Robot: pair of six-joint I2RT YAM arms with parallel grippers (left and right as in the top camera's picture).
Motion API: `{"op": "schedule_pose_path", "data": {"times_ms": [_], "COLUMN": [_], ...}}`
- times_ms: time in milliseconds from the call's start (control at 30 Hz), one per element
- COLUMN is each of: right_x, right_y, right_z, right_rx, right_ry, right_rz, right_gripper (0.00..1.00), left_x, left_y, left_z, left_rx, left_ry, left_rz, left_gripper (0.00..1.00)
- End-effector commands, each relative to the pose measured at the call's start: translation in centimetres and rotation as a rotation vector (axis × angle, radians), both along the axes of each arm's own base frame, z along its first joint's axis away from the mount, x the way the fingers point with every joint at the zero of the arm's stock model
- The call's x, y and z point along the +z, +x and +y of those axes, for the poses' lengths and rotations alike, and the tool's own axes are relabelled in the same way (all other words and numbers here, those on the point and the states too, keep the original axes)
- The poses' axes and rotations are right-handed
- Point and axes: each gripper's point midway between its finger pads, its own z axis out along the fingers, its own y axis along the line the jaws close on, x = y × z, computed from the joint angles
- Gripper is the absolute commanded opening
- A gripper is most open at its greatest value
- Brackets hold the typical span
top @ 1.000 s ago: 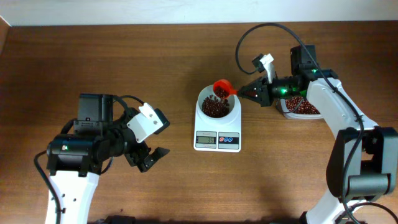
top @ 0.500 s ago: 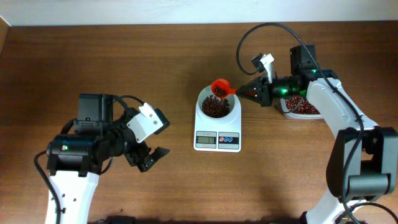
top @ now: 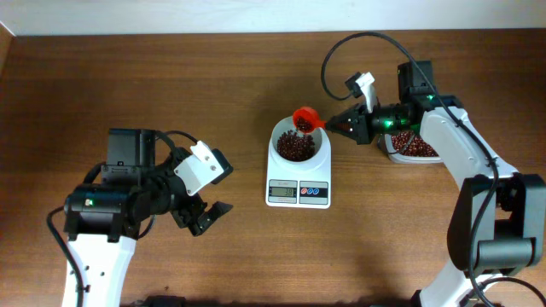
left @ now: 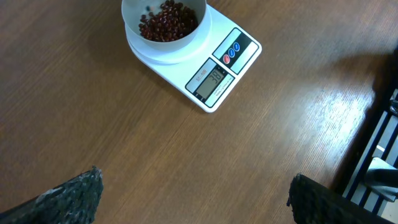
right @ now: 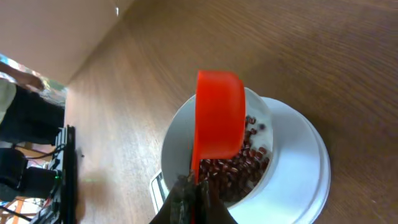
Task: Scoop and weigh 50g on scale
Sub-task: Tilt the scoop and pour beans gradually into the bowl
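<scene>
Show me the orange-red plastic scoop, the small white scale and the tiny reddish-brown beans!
orange-red plastic scoop [right: 219, 115]: right wrist view, cup's outside.
small white scale [left: 221, 65]: left wrist view, front panel.
tiny reddish-brown beans [left: 166, 22]: left wrist view, heap's middle.

I'm seeing the scale [top: 298, 193] sitting on the table [top: 171, 85], beans [top: 294, 150] lying in its bowl [top: 275, 145], the scoop [top: 304, 118] hanging over the bowl's rim, the tub [top: 401, 159] sitting to the right.

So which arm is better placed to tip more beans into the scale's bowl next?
Right. The right gripper, jaws shut on the orange-red scoop, holds it over the bowl of the scale, where beans lie. The left gripper hangs open and empty, well apart from the scale.
</scene>
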Motion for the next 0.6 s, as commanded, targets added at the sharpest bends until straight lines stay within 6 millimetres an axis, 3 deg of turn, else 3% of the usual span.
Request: {"op": "schedule_pose_path", "data": {"times_ms": [0,33,100,167,233,300,333,400,467,567], "right_x": [1.3,0.1,2.3,-0.3,2.1,-0.3,0.3,3.8,2.0,2.5], "right_y": [-0.3,0.2,-0.7,0.5,-0.6,0.3,0.1,-1.5,-0.8,-2.5], "right_z": [1.1,0.4,1.3,0.1,1.3,0.0,0.3,1.9,1.3,1.6], "right_rx": [0.036,-0.004,0.043,-0.03,0.03,-0.039,-0.031,0.044,-0.004,0.01], "right_ry": [0.05,-0.028,0.088,-0.076,0.051,-0.105,-0.073,0.09,-0.031,-0.034], "right_rz": [-0.018,-0.011,-0.006,-0.009,-0.013,-0.005,0.003,0.011,0.005,0.066], "right_gripper": [0.04,0.04,0.04,0.04,0.04,0.04,0.04,0.04,0.04,0.04], "left_x": [0.4,0.4,0.4,0.4,0.4,0.4,0.4,0.4,0.4,0.4], "left_y": [0.0,0.0,0.0,0.0,0.0,0.0,0.0,0.0,0.0,0.0], "left_z": [-0.1,-0.1,-0.1,-0.1,-0.1,-0.1,-0.1,-0.1,-0.1,-0.1], "left_rx": [-0.013,-0.013,-0.013,-0.013,-0.013,-0.013,-0.013,-0.013,-0.013,-0.013], "left_ry": [-0.011,-0.011,-0.011,-0.011,-0.011,-0.011,-0.011,-0.011,-0.011,-0.011], "left_rz": [-0.015,-0.015,-0.015,-0.015,-0.015,-0.015,-0.015,-0.014,-0.014,-0.014], "left_gripper": [0.99,0.99,0.99,0.99,0.99,0.99,0.99,0.99,0.99,0.99]}}
